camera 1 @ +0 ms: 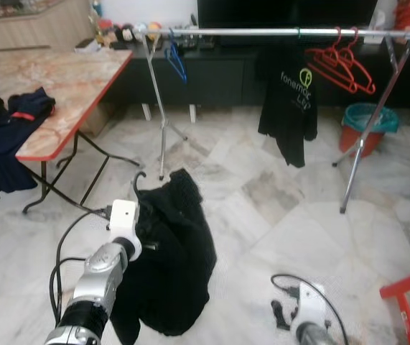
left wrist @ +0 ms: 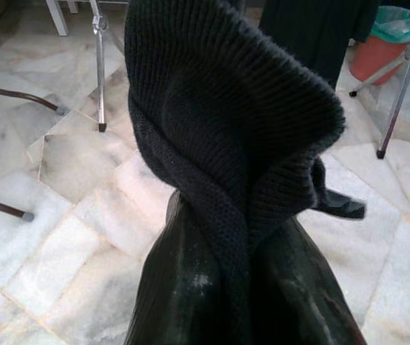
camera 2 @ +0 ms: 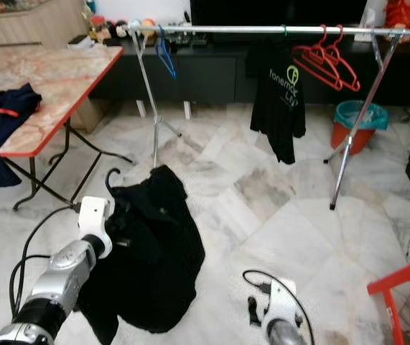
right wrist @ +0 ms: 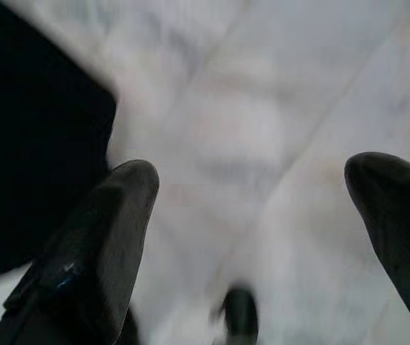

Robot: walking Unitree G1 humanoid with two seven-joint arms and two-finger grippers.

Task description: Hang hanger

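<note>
Mid-carry: left gripper [left wrist: 244, 287] clamped on black knit garment [camera 1: 169, 259], hanger hook [camera 1: 138, 180] poking up above, well short of the rail [camera 1: 262, 32]. Right gripper [right wrist: 255, 237] spread, idle, low. Next, probably: walk closer, raise hook over rail.

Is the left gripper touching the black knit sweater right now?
Touching. In the left wrist view the black knit sweater is bunched directly over the left gripper, draping across its fingers with no gap.

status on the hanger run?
Left gripper shut on black sweater, hanger hook up. Right gripper open, low. Rail ahead, unobstructed.
</note>
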